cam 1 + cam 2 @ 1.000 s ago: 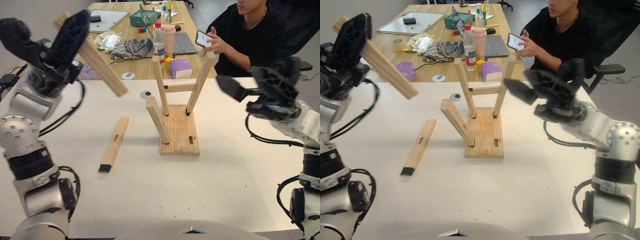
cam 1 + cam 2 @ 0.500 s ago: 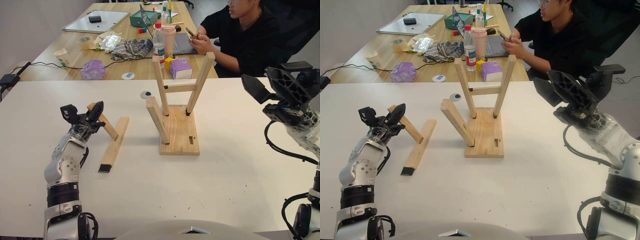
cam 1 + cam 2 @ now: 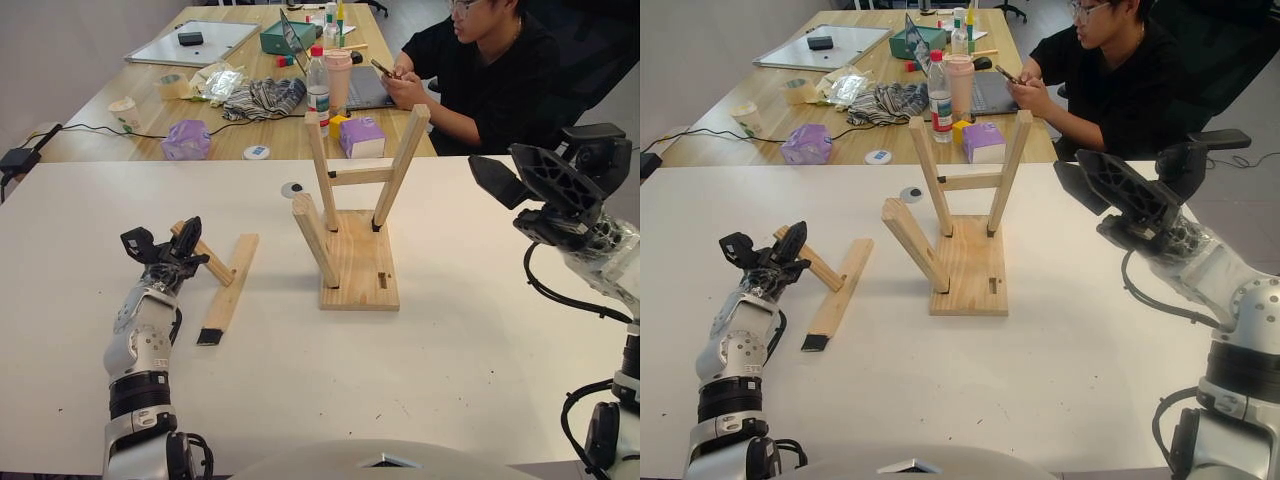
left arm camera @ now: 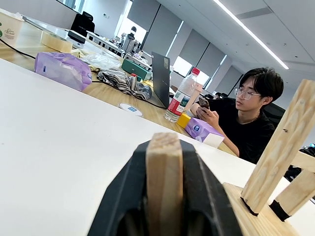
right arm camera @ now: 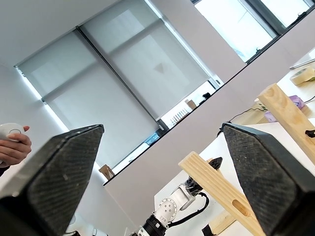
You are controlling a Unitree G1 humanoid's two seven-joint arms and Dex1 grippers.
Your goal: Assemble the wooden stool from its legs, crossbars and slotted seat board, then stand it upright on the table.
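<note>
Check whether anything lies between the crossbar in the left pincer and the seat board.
Yes: the loose slotted bar lies flat between the held crossbar and the seat board, close beside the crossbar.

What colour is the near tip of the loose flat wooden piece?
Black tip, clearest in left eye view.

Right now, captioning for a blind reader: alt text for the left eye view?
Left claw grips a pale wooden stick low over the white table beside a slotted wooden bar. A half-built wooden stool stands upturned; right claw open.
</note>
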